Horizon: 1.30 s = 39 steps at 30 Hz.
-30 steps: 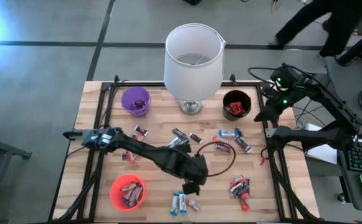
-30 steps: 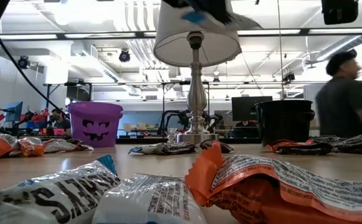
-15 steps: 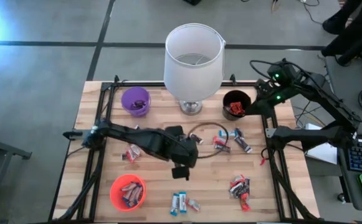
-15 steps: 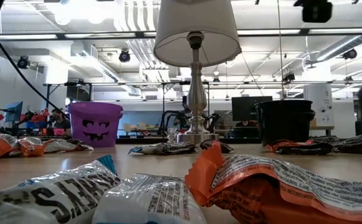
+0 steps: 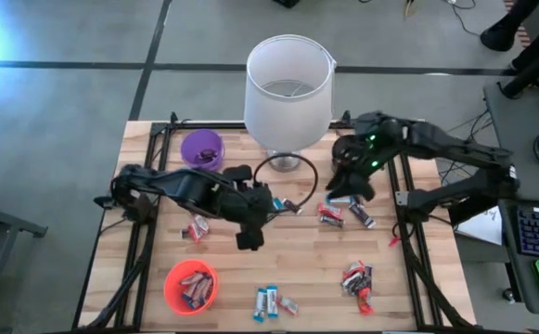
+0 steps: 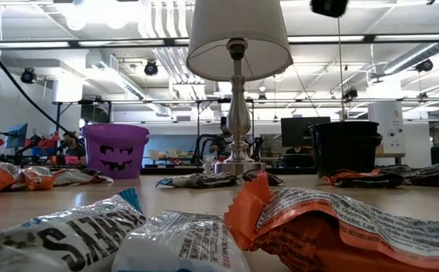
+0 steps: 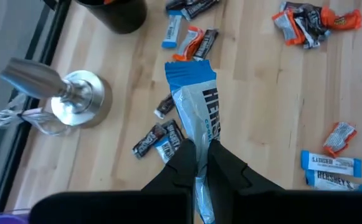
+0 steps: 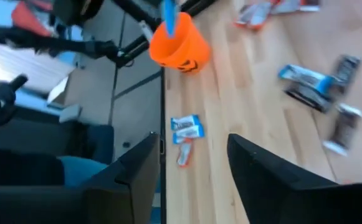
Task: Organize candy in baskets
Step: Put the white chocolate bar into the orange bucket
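Note:
My left gripper (image 7: 197, 163) hangs over the table's middle left (image 5: 249, 237), shut on a blue-and-white candy bar (image 7: 196, 106). My right gripper (image 8: 190, 171) is open and empty, raised beside the black basket (image 5: 346, 151) at the far right (image 5: 351, 181). The purple basket (image 5: 201, 149) stands at the far left. The orange basket (image 5: 191, 286) at the near left has bars in it. Loose candy lies on the wood right of centre (image 5: 332, 213), near right (image 5: 356, 278), near middle (image 5: 269, 301) and on the left (image 5: 195, 227). My left gripper pinches the blue-and-white bar between its two fingers, toward one end (image 7: 197, 138). The fingers slant down from the left, and the bar runs on in line with them. Its blue crimped end (image 7: 190, 73) sticks out past the fingertips. The bar is lifted clear of the table.
A big white lampshade (image 5: 288, 83) on a metal base (image 7: 78, 99) stands at the far middle, between the purple and black baskets, its cord (image 5: 286, 167) looping on the wood. In the low view, wrappers (image 6: 317, 219) lie close in front.
My left gripper has risen from the near middle of the table and gone toward the far left, carrying the blue-and-white bar. My right gripper has swung in from over the table's right side toward the black basket and now hangs over the table beside it.

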Motion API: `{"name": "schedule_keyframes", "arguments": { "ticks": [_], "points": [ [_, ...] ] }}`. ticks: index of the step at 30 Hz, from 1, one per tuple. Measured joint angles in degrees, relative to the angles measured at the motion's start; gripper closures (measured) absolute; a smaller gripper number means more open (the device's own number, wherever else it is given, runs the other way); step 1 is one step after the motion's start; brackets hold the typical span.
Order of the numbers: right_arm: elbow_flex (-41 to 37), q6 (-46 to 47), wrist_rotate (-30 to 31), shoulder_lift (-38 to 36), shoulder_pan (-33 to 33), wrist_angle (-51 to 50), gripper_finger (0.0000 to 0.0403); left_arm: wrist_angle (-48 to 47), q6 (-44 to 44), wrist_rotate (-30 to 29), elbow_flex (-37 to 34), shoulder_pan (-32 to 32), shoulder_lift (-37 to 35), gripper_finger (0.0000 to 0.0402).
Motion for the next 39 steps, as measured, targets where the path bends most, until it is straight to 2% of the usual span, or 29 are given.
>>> {"name": "schedule_keyframes", "arguments": {
  "ticks": [5, 11, 18, 23, 28, 34, 39],
  "points": [
    [1.1, 0.1, 0.6, 4.3, 3.0, 1.3, 0.02, -4.6, -1.1, 0.2, 0.0, -0.3, -1.5, 0.0401],
    [1.3, 0.2, 0.6, 7.1, 3.4, 1.4, 0.02, -4.4, -3.5, 5.5, -3.0, -3.8, -5.0, 0.0401],
    [1.4, 0.5, 1.6, 8.1, 3.4, 2.6, 0.02, -3.3, -17.0, 5.6, -17.2, -12.6, -14.3, 0.0401],
    [1.4, 4.7, 1.7, 8.0, 3.4, 3.6, 0.02, 6.1, -27.2, 6.0, -30.2, -19.4, -21.1, 0.0401],
    [1.4, 7.3, 1.7, 8.0, 3.3, 4.9, 0.02, 11.3, -39.3, 6.6, -41.3, -26.2, -25.4, 0.0401],
    [1.4, 7.4, 2.1, 8.1, 3.3, 5.9, 0.02, 17.5, -50.2, 7.0, -50.5, -32.9, -28.1, 0.0401],
    [1.4, 7.4, 3.3, 8.2, 3.3, 6.0, 0.02, 21.2, -54.7, 8.3, -54.9, -35.6, -28.1, 0.0401]
  ]
}}
